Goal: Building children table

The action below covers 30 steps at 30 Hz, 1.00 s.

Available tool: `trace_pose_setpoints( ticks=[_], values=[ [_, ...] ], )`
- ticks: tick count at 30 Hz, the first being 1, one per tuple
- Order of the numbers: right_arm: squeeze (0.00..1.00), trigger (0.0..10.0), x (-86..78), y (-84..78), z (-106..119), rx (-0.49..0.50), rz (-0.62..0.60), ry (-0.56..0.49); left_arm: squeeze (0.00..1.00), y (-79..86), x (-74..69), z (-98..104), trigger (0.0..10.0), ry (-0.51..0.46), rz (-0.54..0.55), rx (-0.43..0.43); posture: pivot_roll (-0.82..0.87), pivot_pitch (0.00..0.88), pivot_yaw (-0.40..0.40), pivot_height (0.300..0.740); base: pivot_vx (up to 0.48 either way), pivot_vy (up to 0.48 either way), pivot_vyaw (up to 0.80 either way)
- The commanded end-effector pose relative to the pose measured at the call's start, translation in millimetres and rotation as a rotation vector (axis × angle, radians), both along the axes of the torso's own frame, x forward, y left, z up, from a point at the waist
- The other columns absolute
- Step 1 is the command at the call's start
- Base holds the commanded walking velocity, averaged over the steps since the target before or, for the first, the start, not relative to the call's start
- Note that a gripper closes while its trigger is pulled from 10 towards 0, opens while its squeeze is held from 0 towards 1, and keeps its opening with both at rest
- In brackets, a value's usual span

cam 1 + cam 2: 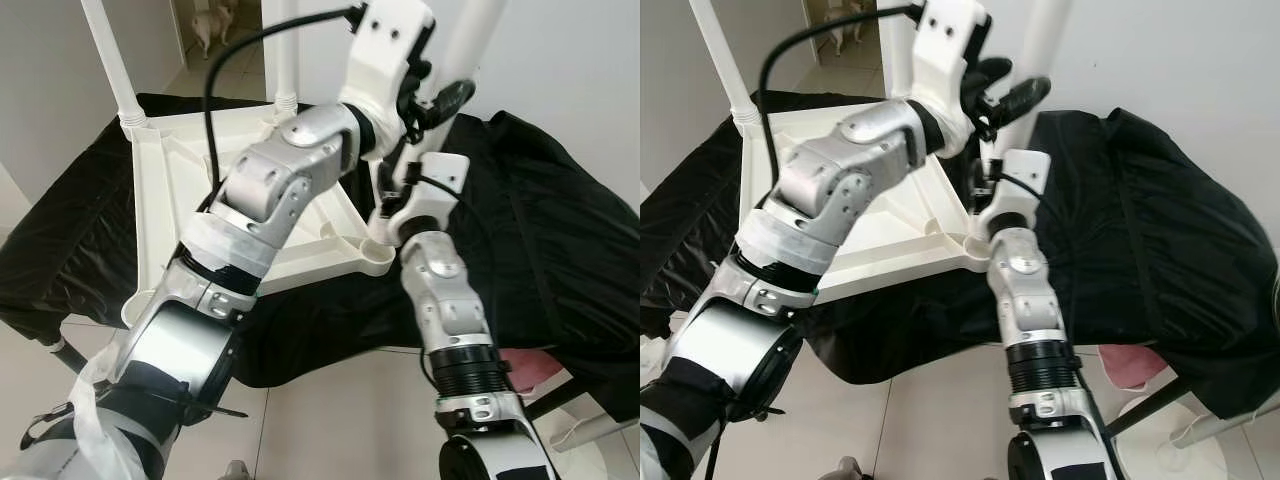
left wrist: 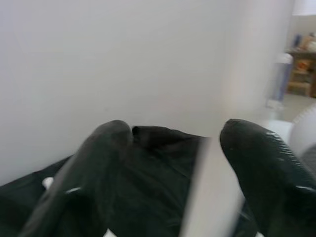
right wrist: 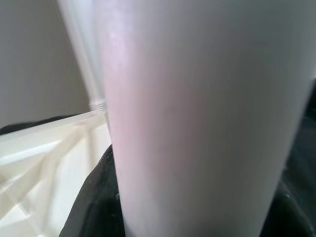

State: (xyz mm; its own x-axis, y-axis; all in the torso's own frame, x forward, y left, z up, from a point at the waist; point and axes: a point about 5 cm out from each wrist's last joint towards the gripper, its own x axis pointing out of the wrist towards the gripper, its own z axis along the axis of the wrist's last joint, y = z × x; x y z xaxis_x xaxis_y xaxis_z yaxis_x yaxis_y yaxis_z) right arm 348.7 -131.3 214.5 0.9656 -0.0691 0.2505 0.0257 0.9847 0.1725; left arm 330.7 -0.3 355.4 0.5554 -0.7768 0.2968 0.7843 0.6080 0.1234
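Already the children's table top (image 1: pixel 150 210) lies upside down on a black cloth (image 1: pixel 560 240), its ribbed underside facing up. Two white legs stand in its far corners: one at the far left corner (image 1: pixel 110 60) and one further back near the middle (image 1: pixel 283 50), both upright in their sockets. A third leg (image 1: pixel 1048 50) rises at the corner nearest the right-hand side, and both arms are busy with it.

The left gripper (image 1: pixel 1005 95) is raised high and reaches across to this leg; in the left wrist view its two black fingers (image 2: pixel 98 163) stand apart with the blurred white leg running between them, so it looks open around the leg rather than clamped on it. The right gripper (image 1: pixel 395 195) is lower down, close to the socket at that corner; the right wrist view has the leg right up against the camera, and I cannot tell whether its fingers are closed on it.

By my reading the job is more than half done: two legs seated, the third being set or tightened. The near corner socket (image 1: pixel 372 250) beside the right forearm looks empty, so one leg seems left to fit, then the table must be turned upright. A pale dog (image 1: pixel 212 22) stands in the doorway beyond.
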Motion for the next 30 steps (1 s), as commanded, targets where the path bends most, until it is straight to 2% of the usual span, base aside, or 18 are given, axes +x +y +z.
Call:
trace_pose_setpoints(
  ticks=[1,2,9,15,17,18,19,27,28,30],
  values=[
    [0.00,10.0,2.1,1.3,-1,0.004,0.008,0.009,0.69,-0.6,-5.9,8,10.0,-0.034,-0.032,-0.037,0.02,0.001,-0.027,0.740,0.000,0.000,0.00],
    [0.00,10.0,2.8,1.4,-1,0.003,0.011,0.011,0.00,0.2,-8.2,11,10.0,-0.036,-0.055,-0.061,0.03,0.004,-0.035,0.740,0.000,0.000,0.00],
    [0.00,10.0,6.5,1.7,-1,-0.005,0.027,0.021,0.00,12.1,-11.1,17,10.0,-0.035,-0.072,-0.146,0.04,0.006,-0.070,0.740,0.000,0.000,0.00],
    [0.00,10.0,9.1,-0.9,1,-0.027,0.041,0.019,0.00,29.5,-1.6,8,10.0,-0.030,0.011,-0.149,0.05,0.007,-0.084,0.740,0.000,0.000,0.00],
    [0.00,10.0,9.9,-4.1,1,-0.035,0.042,0.017,0.00,34.6,1.1,2,10.0,-0.023,0.037,-0.139,0.06,0.008,-0.093,0.740,0.000,0.000,0.00],
    [0.00,10.0,11.8,-11.9,1,-0.055,0.038,0.019,0.00,43.9,4.0,-11,10.0,-0.001,0.084,-0.120,0.06,0.017,-0.100,0.740,0.000,0.000,0.00],
    [0.00,10.0,12.2,-14.6,2,-0.060,0.036,0.019,0.00,46.8,4.4,-16,10.0,0.007,0.101,-0.111,0.06,0.017,-0.100,0.740,0.000,0.000,0.00],
    [0.00,10.0,12.2,-18.9,2,-0.108,0.078,0.010,0.00,56.6,-1.3,-37,10.0,0.060,0.147,-0.083,0.07,0.035,-0.108,0.740,0.000,0.000,0.00],
    [0.00,10.0,12.1,-20.1,1,-0.118,0.090,0.011,0.00,60.4,-3.4,-45,10.0,0.075,0.166,-0.067,0.07,0.036,-0.110,0.740,0.000,0.000,0.00],
    [0.00,10.0,12.1,-20.1,1,-0.118,0.090,0.011,0.00,60.4,-3.4,-45,10.0,0.075,0.166,-0.067,0.07,0.036,-0.110,0.740,0.000,0.000,0.00]
  ],
)
